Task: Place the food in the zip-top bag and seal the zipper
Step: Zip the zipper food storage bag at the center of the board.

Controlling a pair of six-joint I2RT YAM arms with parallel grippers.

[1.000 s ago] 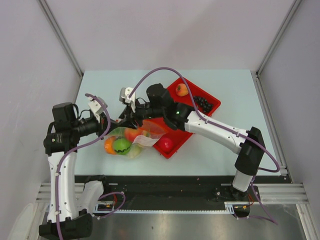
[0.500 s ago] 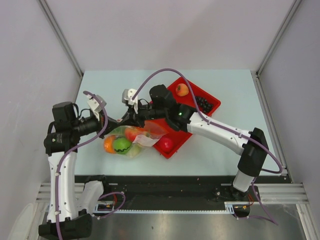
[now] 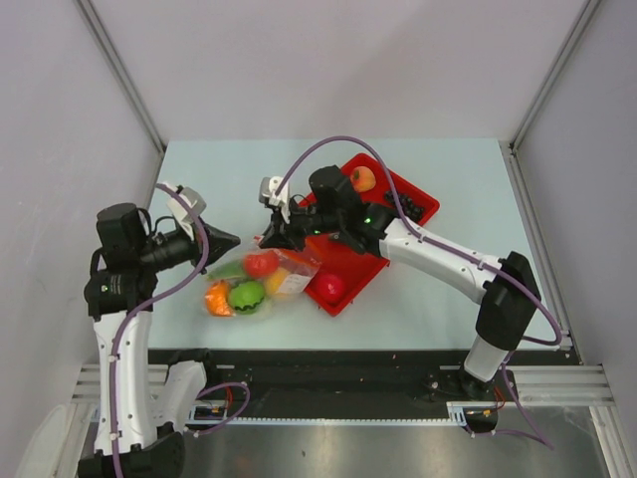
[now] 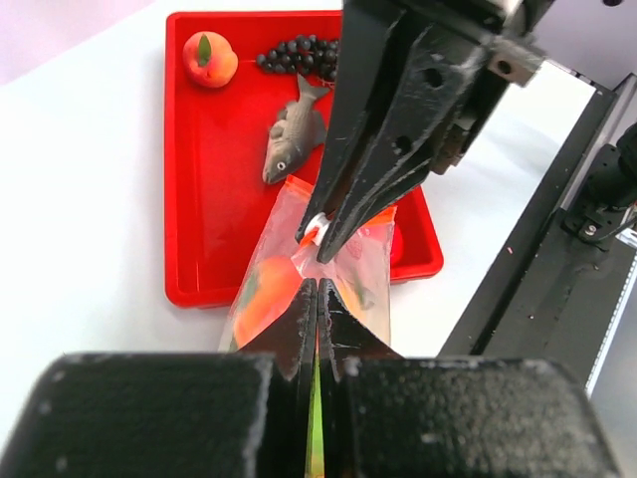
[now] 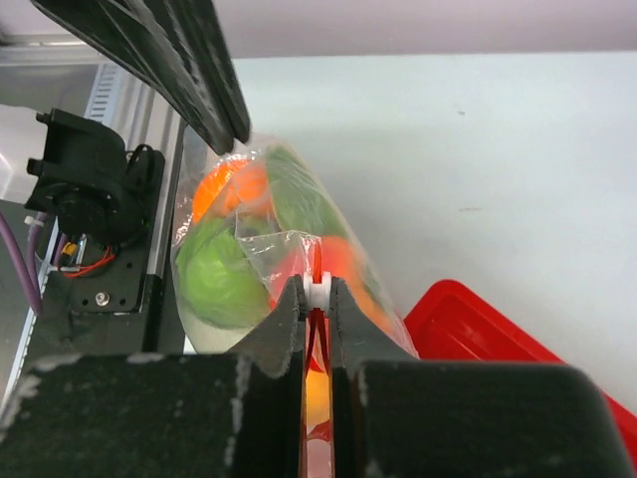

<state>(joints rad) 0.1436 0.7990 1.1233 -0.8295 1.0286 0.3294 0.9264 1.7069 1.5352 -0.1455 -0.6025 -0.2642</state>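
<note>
1. Top view: the bag [image 3: 261, 284] hangs from the right jaws above the desk [image 3: 438, 299], its right end over the red tray [image 3: 350, 267].
   - It holds a tomato [image 3: 261, 264], an orange [image 3: 218, 298] and a green fruit [image 3: 246, 295].
   - On the tray I see a peach [image 3: 362, 178], grapes [image 3: 408, 206] and a red fruit [image 3: 329, 287].
   - The left jaws sit at the bag's left end and the right jaws at its upper edge. The two arms point at each other.
2. Left wrist view: the left jaws are pressed almost together, holding nothing. Only a thin slit shows between them.
   - The right jaws come in from above, clamped on the white slider [image 4: 316, 224].
   - The zipper strip [image 4: 382, 213] shows orange-red on either side of them.
   - The bag's far end overlaps the tray rim.
   - A fish [image 4: 294, 134] lies on the tray near the peach and grapes.
3. Right wrist view: the right jaws are closed tight on the slider, with the strip running between them.
   - Behind the slider the bag bulges with orange and green food.
   - One finger of the left jaws reaches the bag's far end, at the top of the view.
   - A corner of the tray shows lower right.
</note>
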